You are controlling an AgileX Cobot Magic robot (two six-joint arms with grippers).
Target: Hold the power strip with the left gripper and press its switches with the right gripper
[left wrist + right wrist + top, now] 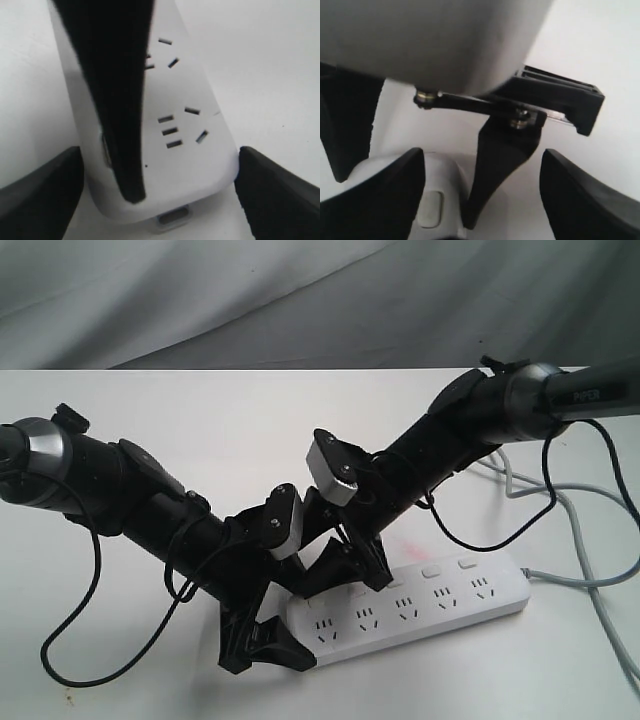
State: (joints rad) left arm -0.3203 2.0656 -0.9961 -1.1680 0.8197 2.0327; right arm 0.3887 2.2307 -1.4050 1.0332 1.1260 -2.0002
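The white power strip (440, 605) lies on the table at front right, its row of switches (433, 570) along the far edge. My left gripper (272, 642) is open around the strip's left end. In the left wrist view its fingers (45, 195) are on both sides of the strip's rounded end (190, 165). My right gripper (343, 578) hovers open over the strip's left part. One of its black fingers (112, 100) lies across the strip's top on the switch side, with its tip near the end. In the right wrist view, one switch (430, 209) shows between the spread right gripper (482, 200) fingers.
The strip's grey cord (590, 580) runs off to the right along the white table (120, 680). Black arm cables loop at front left (70, 660) and beside the right arm (500, 530). A grey cloth backdrop (300, 300) hangs behind.
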